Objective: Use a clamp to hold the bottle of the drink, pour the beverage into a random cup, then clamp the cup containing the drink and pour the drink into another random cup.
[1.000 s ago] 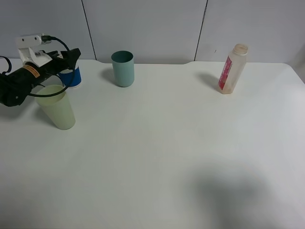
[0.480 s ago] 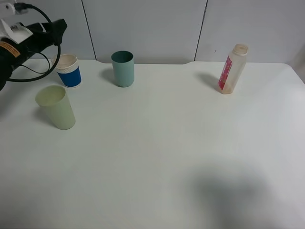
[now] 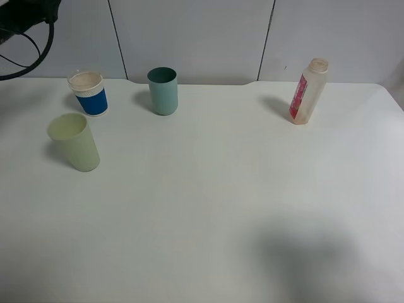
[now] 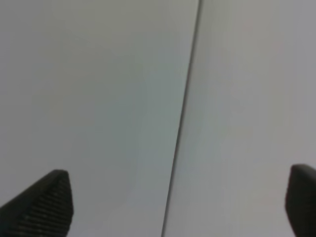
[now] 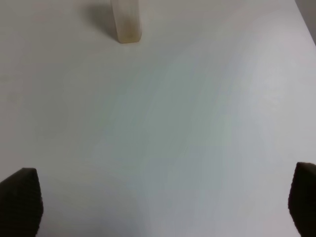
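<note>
On white tabletop (image 3: 208, 208): short blue-banded cup with white rim (image 3: 89, 93) far left, beige milky liquid (image 3: 85, 80) inside; tall teal plastic tumbler (image 3: 163, 91) near it; pale green tumbler (image 3: 74, 142) in front. Translucent red-labelled bottle (image 3: 308, 91) upright, far right. Left fingers (image 4: 49, 207) spread apart, empty, facing grey wall (image 4: 98, 98). Right fingers (image 5: 22, 200) wide apart, empty.

my worktop (image 3: 208, 208) looks smooth, matt and off-white. the bottle (image 3: 308, 91) is cloudy translucent plastic with a glossy red-pink label. the teal tumbler (image 3: 163, 91) and pale green tumbler (image 3: 74, 142) look like smooth matt plastic. the short cup (image 3: 89, 93) has a ribbed blue band. my left claw (image 4: 173, 207) has dark ridged fingertips (image 4: 47, 207).
</note>
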